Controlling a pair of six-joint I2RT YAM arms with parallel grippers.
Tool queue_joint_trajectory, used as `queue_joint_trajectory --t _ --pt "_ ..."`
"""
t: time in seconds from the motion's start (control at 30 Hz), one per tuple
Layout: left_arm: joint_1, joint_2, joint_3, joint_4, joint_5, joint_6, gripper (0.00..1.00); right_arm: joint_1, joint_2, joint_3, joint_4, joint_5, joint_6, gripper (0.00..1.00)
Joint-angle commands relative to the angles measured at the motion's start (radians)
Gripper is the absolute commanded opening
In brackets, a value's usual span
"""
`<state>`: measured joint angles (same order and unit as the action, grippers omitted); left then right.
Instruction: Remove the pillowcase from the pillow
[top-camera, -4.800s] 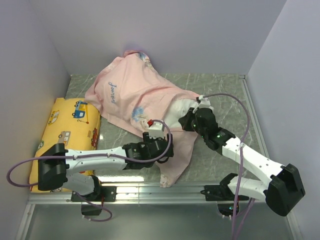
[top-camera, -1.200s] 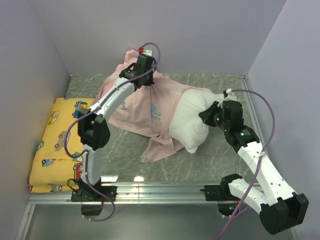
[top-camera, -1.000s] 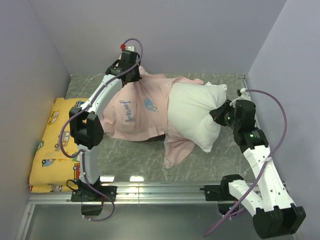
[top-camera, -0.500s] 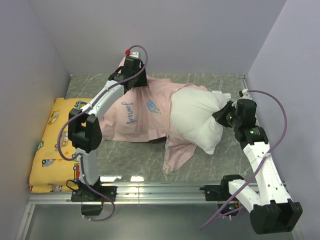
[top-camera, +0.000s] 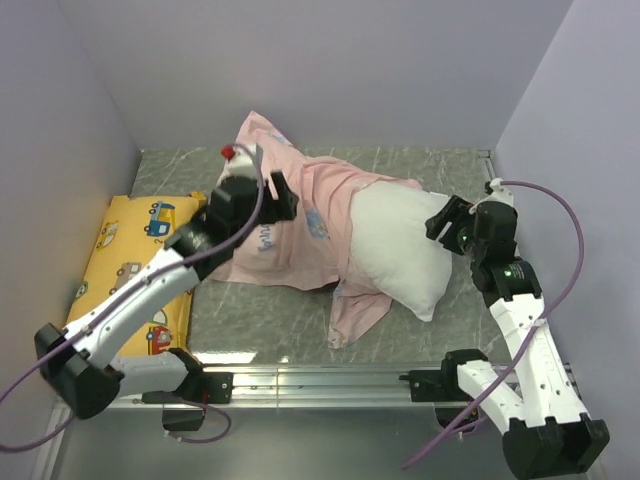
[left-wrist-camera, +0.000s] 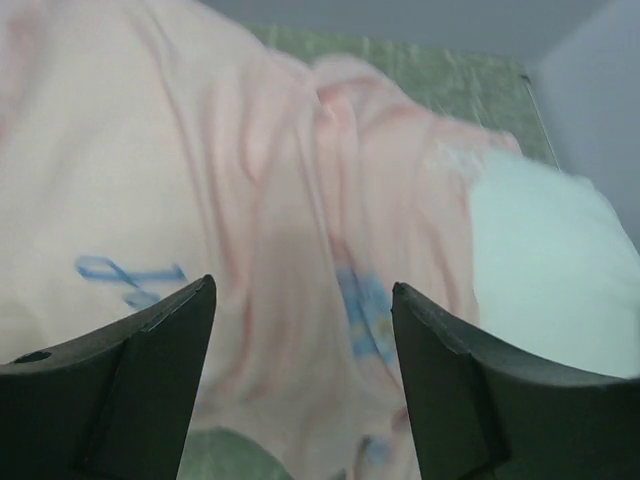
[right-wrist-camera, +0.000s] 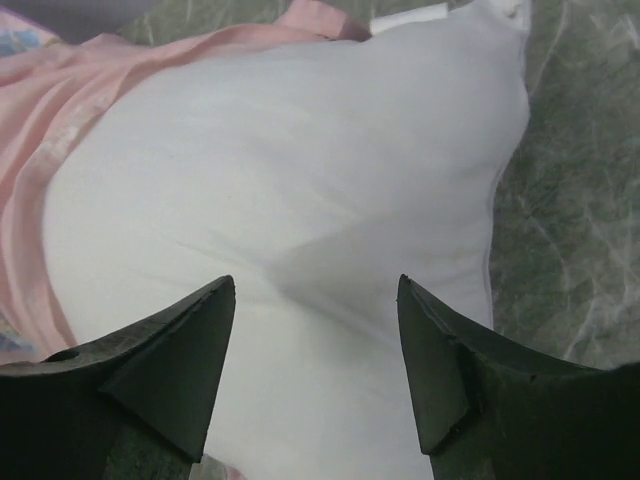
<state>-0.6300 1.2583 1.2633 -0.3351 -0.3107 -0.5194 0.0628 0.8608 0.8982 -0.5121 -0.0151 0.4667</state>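
The pale pink pillowcase (top-camera: 300, 215), right side out with blue lettering, lies crumpled at the back middle of the table. It still overlaps the left end of the white pillow (top-camera: 400, 250), and a flap trails toward the front. My left gripper (top-camera: 283, 196) hovers open over the pink fabric (left-wrist-camera: 260, 200), holding nothing. The pillow (left-wrist-camera: 560, 270) shows to its right. My right gripper (top-camera: 446, 219) stands open at the pillow's right end, with its fingers apart just above the white surface (right-wrist-camera: 300, 150). A strip of pillowcase (right-wrist-camera: 40, 120) shows at the left of the right wrist view.
A yellow cushion (top-camera: 130, 270) printed with vehicles lies along the left wall, partly under my left arm. Pale walls close in the back and both sides. A metal rail (top-camera: 320, 380) runs along the front edge. Marbled tabletop (top-camera: 260, 320) shows in front of the fabric.
Both grippers have opened and let go, the left of the pillowcase and the right of the pillow. The left arm has drawn back from the rear wall. The fabric has bunched up on the table.
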Motion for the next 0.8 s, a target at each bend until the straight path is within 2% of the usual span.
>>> queue_joint_trajectory --t 0.0,0.03,0.07,0.13,0.17,0.33,0.5,0.6,0.7,0.73,0.77 --pt "-0.106 -0.086 -0.233 0.112 0.002 -0.117 0.77 0.103 -0.023 0.050 0.007 0.064 -0.040 0.74" --pt "-0.131 -0.132 -0.340 0.143 0.007 -0.152 0.77 0.158 -0.025 0.054 -0.006 0.093 -0.051 0.75" --pt "-0.151 -0.146 -0.381 0.178 0.005 -0.169 0.77 0.260 -0.023 0.056 -0.012 0.128 -0.056 0.77" --pt "-0.216 -0.163 -0.485 0.221 -0.005 -0.200 0.78 0.356 -0.022 0.047 -0.029 0.219 -0.047 0.77" --pt "-0.233 -0.160 -0.513 0.272 -0.004 -0.206 0.78 0.432 -0.020 0.036 -0.029 0.239 -0.040 0.78" --pt "-0.301 -0.116 -0.649 0.451 -0.042 -0.235 0.80 0.632 -0.011 -0.048 -0.046 0.450 0.018 0.79" --pt "-0.312 -0.027 -0.647 0.573 -0.062 -0.206 0.81 0.810 0.059 -0.091 -0.074 0.630 0.073 0.80" --pt "-0.316 0.059 -0.613 0.573 -0.088 -0.195 0.74 0.893 0.140 -0.082 -0.124 0.769 0.127 0.82" --pt "-0.316 0.134 -0.558 0.500 -0.146 -0.217 0.29 0.905 0.228 -0.062 -0.184 0.897 0.193 0.84" --pt "-0.316 0.151 -0.536 0.457 -0.160 -0.221 0.03 0.905 0.244 -0.062 -0.178 0.911 0.193 0.84" --pt "-0.316 0.154 -0.527 0.432 -0.175 -0.228 0.00 0.905 0.259 -0.061 -0.175 0.940 0.191 0.83"
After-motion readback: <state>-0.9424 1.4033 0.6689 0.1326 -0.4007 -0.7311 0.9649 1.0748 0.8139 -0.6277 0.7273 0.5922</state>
